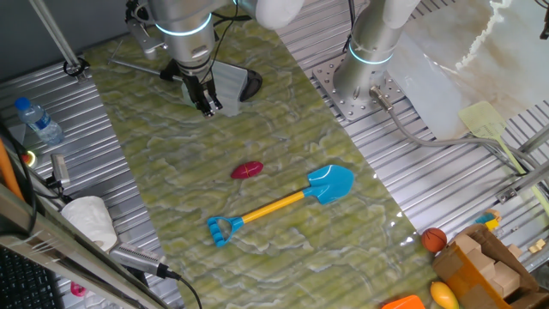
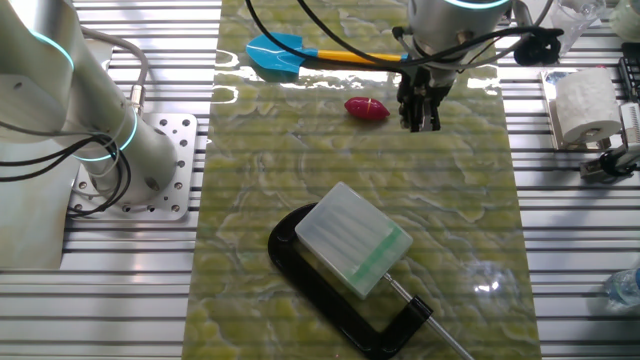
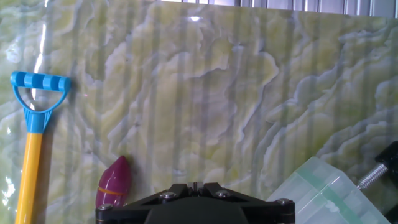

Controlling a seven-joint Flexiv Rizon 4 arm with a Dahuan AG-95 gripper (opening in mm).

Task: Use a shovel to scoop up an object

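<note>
The shovel (image 1: 332,183), with a bright blue blade, yellow shaft and blue D-shaped end, lies flat on the green marbled mat. It also shows in the other fixed view (image 2: 275,55) and at the left of the hand view (image 3: 37,93). The object (image 1: 247,170), a small dark red oval, lies just beside the shaft (image 2: 367,108) (image 3: 114,183). My gripper (image 1: 208,107) hangs above the mat, apart from both and holding nothing (image 2: 420,120). In the hand view its fingers meet (image 3: 194,185).
A pale translucent box on a black C-clamp lies on the mat near my gripper. A second arm's base (image 1: 369,77) stands beside the mat. An orange ball (image 1: 434,239), a cardboard box (image 1: 485,266), a water bottle (image 1: 39,120) and a tissue roll (image 2: 585,105) sit off the mat.
</note>
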